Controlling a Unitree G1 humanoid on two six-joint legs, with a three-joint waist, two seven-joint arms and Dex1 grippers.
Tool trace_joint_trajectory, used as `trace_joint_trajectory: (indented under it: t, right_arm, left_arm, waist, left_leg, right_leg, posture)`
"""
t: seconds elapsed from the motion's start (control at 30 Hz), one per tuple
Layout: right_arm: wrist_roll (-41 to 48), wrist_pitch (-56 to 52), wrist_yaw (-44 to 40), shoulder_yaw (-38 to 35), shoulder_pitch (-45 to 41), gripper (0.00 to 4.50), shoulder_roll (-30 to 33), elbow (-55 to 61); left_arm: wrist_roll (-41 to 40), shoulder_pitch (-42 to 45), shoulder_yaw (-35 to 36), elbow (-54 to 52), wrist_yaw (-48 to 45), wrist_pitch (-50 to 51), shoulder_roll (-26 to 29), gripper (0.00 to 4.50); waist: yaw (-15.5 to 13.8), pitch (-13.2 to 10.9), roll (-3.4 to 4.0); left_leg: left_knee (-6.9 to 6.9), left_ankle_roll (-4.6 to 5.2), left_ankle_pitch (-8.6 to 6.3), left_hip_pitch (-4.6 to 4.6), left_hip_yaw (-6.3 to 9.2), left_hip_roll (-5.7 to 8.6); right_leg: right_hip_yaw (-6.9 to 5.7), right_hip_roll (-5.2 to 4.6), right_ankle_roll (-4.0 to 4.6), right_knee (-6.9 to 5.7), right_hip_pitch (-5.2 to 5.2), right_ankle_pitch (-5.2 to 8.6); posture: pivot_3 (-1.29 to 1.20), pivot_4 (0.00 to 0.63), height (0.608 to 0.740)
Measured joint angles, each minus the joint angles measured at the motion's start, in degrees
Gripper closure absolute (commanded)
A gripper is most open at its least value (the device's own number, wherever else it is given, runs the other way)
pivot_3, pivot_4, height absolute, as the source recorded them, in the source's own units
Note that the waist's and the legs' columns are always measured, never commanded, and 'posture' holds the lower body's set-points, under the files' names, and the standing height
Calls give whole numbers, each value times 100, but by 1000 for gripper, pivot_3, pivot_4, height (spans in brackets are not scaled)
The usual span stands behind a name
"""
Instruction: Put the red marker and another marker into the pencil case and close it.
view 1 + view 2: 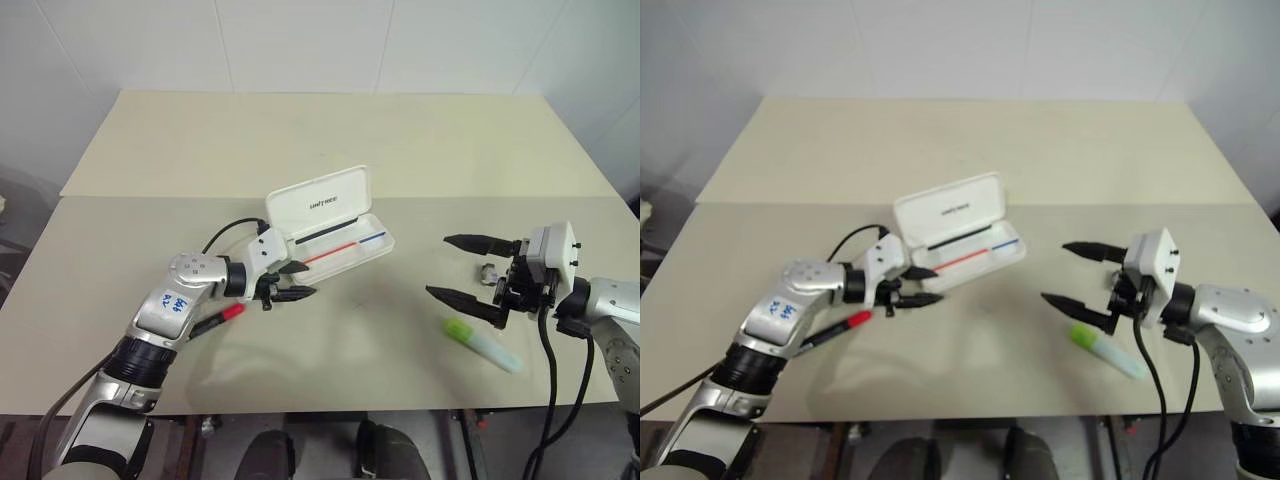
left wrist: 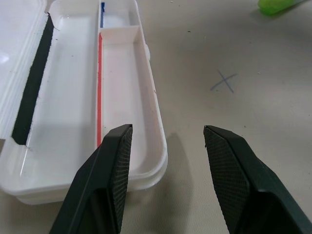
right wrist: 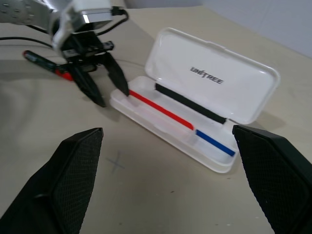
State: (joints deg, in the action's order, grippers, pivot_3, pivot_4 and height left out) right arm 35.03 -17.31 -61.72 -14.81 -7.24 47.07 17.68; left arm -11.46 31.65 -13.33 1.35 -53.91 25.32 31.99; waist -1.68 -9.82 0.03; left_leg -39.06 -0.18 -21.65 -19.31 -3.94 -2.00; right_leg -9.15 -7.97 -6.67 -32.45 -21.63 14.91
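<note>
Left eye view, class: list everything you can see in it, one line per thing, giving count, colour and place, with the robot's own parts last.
White hard plastic pencil case: one, open and with no marker in it, lid raised, red and blue stripes along its tray, middle of the table.
Slim black marker with red cap: one, lying on the table beside the left arm.
Stubby highlighter with lime-green cap and pale body: one, on the table below the right gripper.
Small grey metallic object: one, on the table near the right gripper; what it is cannot be told.
Beige table: one, against a white wall.
Left gripper: black fingers apart, empty, at the case's near end.
Right gripper: black fingers wide open, empty.
</note>
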Motion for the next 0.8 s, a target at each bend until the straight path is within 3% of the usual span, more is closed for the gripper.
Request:
trace_joint_trajectory:
  t: [0.57, 0.67, 0.8]
  right_arm:
    - [157, -69, -631, -369, 192, 0, 364, -36]
    - [148, -49, -674, -369, 176, 0, 369, -158]
    - [100, 2, -755, -369, 176, 0, 371, -333]
  left_arm:
    - [615, 813, -654, 571, -61, 549, -318, 2056]
    - [717, 861, -688, 614, 23, 603, -427, 2634]
    - [746, 862, -670, 594, 120, 684, -443, 4015]
  waist:
    - [1, 0, -3]
    - [4, 1, -5]
    - [-1, 2, -6]
  left_leg:
    - [-5, 1, 1, 3, -2, 0]
    - [-5, 1, 1, 4, -2, 0]
    - [-6, 1, 1, 5, -1, 0]
  right_leg:
    - [2, 1, 0, -4, 2, 0]
    - [2, 1, 0, -4, 2, 0]
    - [2, 1, 0, -5, 4, 0]
  posture:
    - [0, 150, 740]
    - [0, 150, 740]
    - [0, 150, 740]
